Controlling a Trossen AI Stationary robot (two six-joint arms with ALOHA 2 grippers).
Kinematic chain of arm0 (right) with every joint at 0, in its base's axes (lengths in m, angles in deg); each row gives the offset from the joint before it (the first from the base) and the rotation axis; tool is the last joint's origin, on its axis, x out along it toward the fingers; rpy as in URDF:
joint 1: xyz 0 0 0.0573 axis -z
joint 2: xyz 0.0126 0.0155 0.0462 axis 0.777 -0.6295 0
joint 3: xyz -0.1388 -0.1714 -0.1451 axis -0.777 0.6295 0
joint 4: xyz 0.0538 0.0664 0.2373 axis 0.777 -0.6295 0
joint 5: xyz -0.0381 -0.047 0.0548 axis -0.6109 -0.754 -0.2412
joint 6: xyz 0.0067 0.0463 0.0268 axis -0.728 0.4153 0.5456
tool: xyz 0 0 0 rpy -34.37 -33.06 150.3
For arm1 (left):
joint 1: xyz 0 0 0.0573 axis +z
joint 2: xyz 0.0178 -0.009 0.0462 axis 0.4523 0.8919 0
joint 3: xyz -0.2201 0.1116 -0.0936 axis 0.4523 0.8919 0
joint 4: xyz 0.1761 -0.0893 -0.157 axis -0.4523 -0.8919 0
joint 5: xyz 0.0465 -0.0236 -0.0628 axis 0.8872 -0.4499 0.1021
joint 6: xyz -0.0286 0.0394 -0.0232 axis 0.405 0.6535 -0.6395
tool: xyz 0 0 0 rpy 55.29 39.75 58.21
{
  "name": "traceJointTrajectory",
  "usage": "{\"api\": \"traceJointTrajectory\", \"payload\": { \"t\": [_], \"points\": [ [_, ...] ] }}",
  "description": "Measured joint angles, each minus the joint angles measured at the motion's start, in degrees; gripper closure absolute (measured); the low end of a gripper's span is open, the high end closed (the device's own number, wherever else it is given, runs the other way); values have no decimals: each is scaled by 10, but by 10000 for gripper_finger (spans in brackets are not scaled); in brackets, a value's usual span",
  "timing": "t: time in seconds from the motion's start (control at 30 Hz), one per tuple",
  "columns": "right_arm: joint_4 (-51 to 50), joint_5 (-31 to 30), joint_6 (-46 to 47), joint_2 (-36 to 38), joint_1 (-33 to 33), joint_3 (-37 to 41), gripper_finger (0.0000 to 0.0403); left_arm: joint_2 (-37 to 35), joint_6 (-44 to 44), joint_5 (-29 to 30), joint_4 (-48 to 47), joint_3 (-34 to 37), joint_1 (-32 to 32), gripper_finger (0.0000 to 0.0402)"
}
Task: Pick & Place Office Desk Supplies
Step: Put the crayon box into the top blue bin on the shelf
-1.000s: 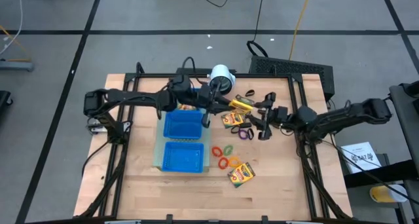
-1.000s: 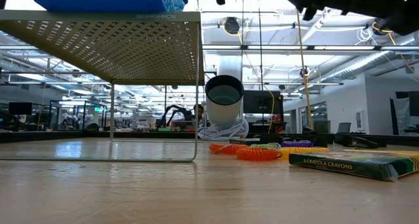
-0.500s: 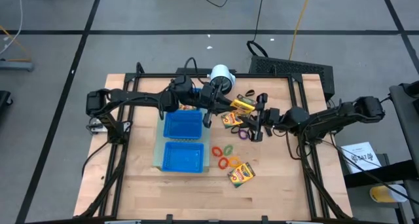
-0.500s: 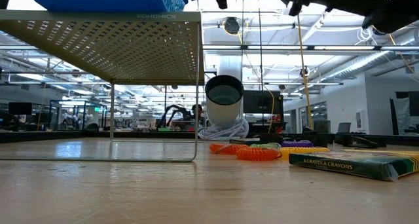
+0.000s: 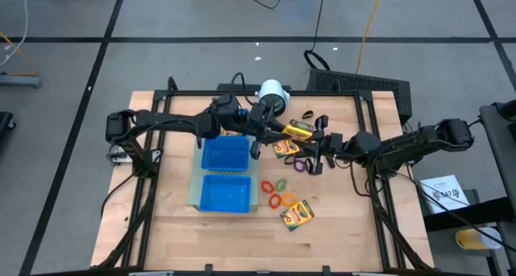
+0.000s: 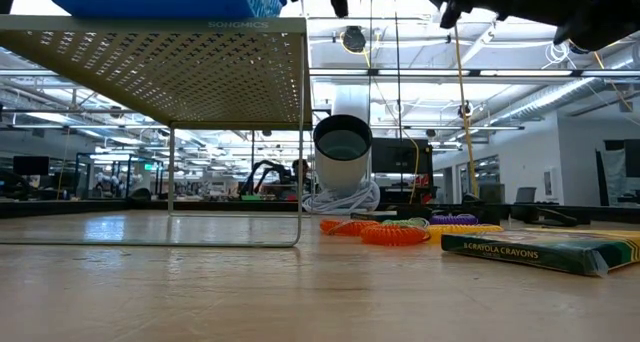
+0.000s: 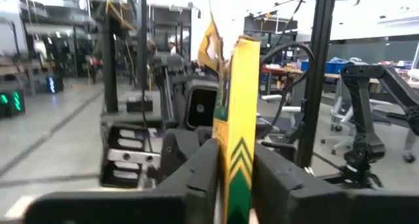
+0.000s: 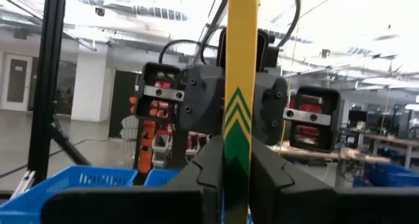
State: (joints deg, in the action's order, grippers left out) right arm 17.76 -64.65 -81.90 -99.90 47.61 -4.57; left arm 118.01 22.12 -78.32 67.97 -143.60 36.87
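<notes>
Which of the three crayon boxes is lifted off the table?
The crayon box held between the left end effector and right end effector; the other two lie flat on the table.

Both arms reached toward each other above the table's middle; the right gripper [image 5: 316, 139] clamped an end of one crayon box [image 5: 297, 130] while the left gripper was opening to let go of the other end.

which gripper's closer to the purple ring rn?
Right. The right gripper sits just beside the purple ring, toward the table's back. The left gripper is farther off, up by the white cylinder.
</notes>
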Motion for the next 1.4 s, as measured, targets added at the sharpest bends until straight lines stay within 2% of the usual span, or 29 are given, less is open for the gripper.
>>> {"api": "traceJointTrajectory", "payload": {
  "t": [0.13,0.37,0.67,0.77,0.87,1.0,1.13,1.27,1.4],
  "points": [
    [-48,6,15,0,0,0,381,-8,-18,0,-34,0,-1,278],
    [-141,67,62,5,1,0,381,-47,-15,-3,-106,0,0,247],
    [-183,227,134,15,26,0,379,-63,-69,-14,-182,-9,0,241],
    [-200,241,135,15,33,0,379,-61,-67,-54,-237,-32,-4,241],
    [-218,241,135,15,40,0,379,-59,-49,-64,-311,-68,-14,241],
    [-240,242,147,15,55,0,379,-55,-1,-58,-461,-148,-19,241],
    [-237,242,159,15,68,0,379,-33,4,-24,-573,-211,-21,240],
    [-240,242,155,15,68,-11,379,-7,10,9,-613,-232,-23,240],
    [-253,243,145,9,65,-22,379,16,16,1,-604,-234,-24,240]
  ]
}}
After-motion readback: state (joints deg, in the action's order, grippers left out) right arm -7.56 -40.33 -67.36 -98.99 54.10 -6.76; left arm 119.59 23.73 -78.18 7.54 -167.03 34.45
